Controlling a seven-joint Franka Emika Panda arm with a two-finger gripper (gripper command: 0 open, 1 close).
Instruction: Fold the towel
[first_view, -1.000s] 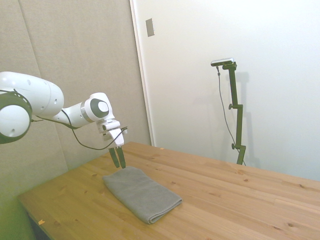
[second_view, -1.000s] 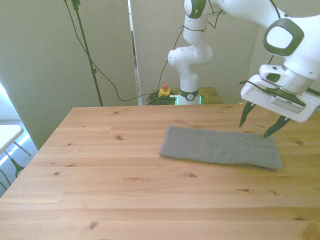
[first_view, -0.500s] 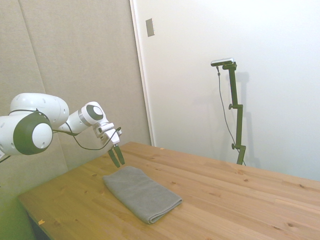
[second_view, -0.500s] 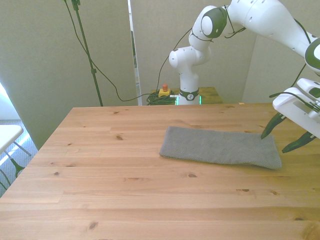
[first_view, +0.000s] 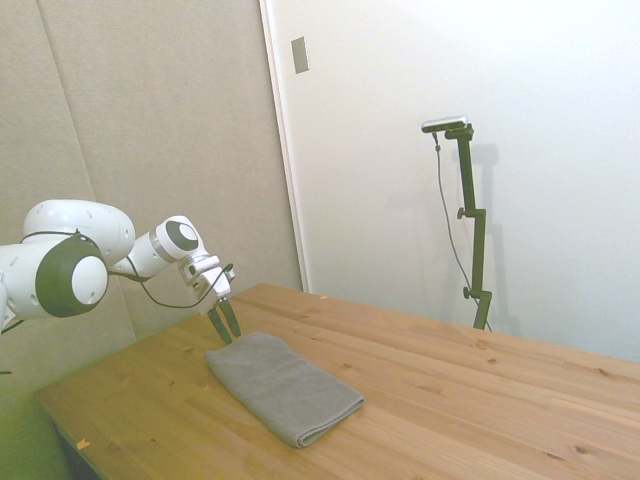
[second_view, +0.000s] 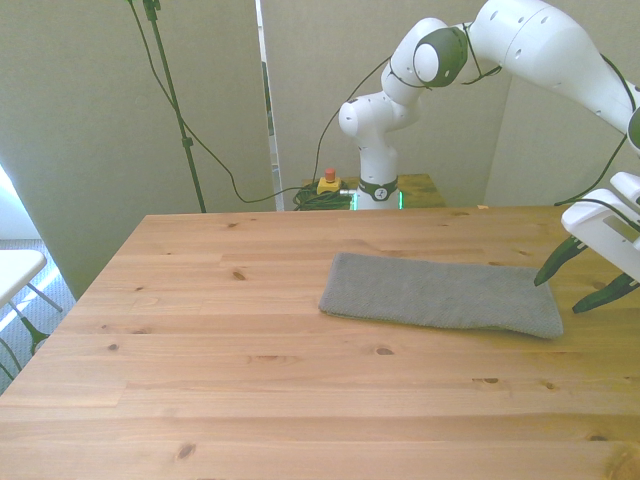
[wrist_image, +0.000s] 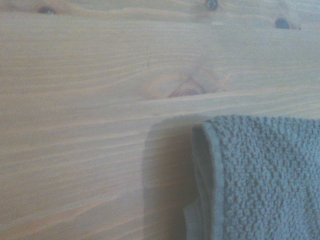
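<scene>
The towel (second_view: 440, 295) lies flat on the bench (second_view: 250, 380), already doubled into a long, thick strip with rounded folded edges, its length running across the front view from near the middle toward the front view's right. It sits square and unrumpled, well inside the bench edges, which leaves bare wood on all sides for a further fold. The hand (second_view: 588, 280) stands at the towel's short end on the front view's right, just beyond that end and low over the wood, with its two dark fingers (second_view: 556, 262) spread apart and nothing between them. In the side view the hand (first_view: 224, 324) points steeply downward at that same end, tips close to the bench surface; whether they touch the wood cannot be told. The wrist view shows the towel's corner (wrist_image: 250, 175) with its stacked layers showing at the rim, and bare bench (wrist_image: 100, 100) beside it, which confirms the hand is aligned with the cloth's end and not its middle. Judgement: this placement suits a pinch of the short end, one finger going under the layers and one over, so that the end can be carried across to the opposite end. The risk lies in gathering only the upper layer, since the edge is thick and the layers separate at the corner.
</scene>
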